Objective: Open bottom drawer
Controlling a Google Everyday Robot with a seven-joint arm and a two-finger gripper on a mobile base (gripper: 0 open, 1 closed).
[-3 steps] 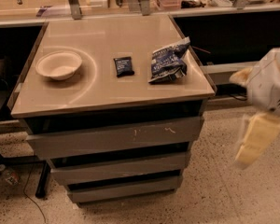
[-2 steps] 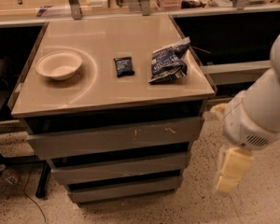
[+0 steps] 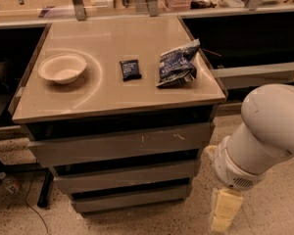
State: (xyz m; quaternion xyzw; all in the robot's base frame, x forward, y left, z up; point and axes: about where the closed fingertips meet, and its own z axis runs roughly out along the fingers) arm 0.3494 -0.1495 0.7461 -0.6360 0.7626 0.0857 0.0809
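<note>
The bottom drawer (image 3: 132, 199) is the narrowest, lowest of three plain grey fronts in the cabinet, and it is pushed in. Above it are the mid-sized front (image 3: 127, 176) and the widest front (image 3: 122, 144) with pale scratch marks, both pushed in. My gripper (image 3: 225, 211) is cream-coloured and hangs from the white arm (image 3: 264, 131) near the floor. It is to the right of the bottom drawer's right end and apart from it.
On the cabinet's tan top (image 3: 88, 97) lie a white bowl (image 3: 62, 68), a small dark packet (image 3: 130, 69) and a blue chip bag (image 3: 178, 64). A speckled floor surrounds the cabinet. A cable and a stand leg (image 3: 43, 198) are at the lower left. Counters run behind.
My arm has swung left and down. The gripper has come from the far right at drawer height to near the floor by the cabinet's lower right corner. The drawers have not moved.
</note>
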